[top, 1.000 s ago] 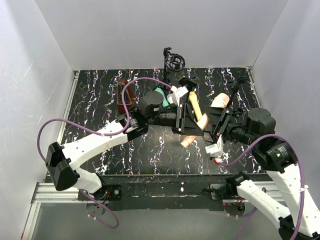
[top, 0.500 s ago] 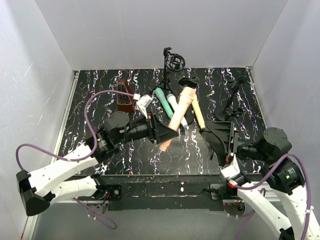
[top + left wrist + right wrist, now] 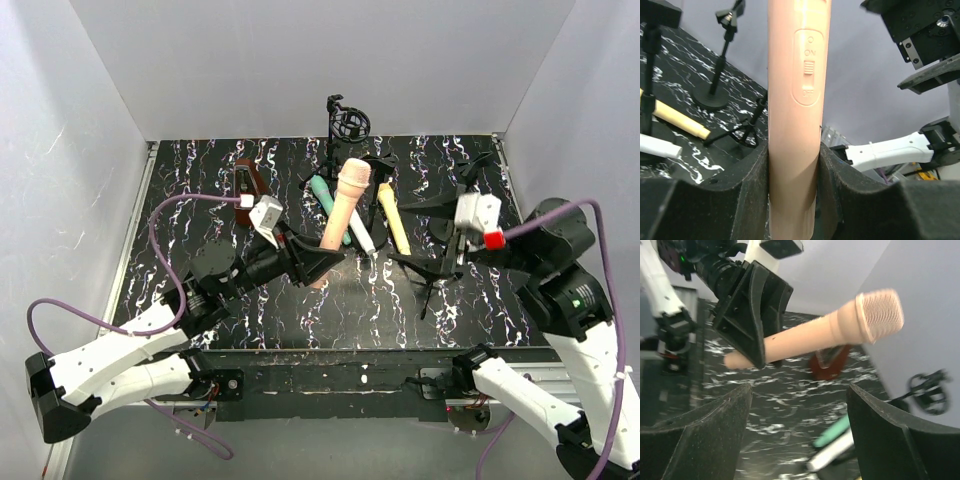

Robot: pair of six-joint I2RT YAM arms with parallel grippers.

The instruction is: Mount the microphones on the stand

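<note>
The peach-pink microphone (image 3: 338,218) is lifted off the table, head up and tilted toward the back. My left gripper (image 3: 794,165) is shut on its lower body, with the on/off switch (image 3: 810,67) facing the camera. The teal-green (image 3: 324,195), white (image 3: 360,233) and yellow (image 3: 393,216) microphones lie on the dark marbled table behind it. My right gripper (image 3: 797,410) hangs open and empty at the right, apart from the pink microphone (image 3: 830,332). A stand with a ring clip (image 3: 347,122) rises at the back edge. A tripod stand (image 3: 432,266) sits below the right wrist.
A brown triangular block (image 3: 247,184) stands at the back left. Another black stand on a round base (image 3: 466,195) is at the back right. White walls close in the table on three sides.
My right gripper has opened and risen, away from the pink microphone. The left arm has pulled back to the left and tipped the microphone more upright.
</note>
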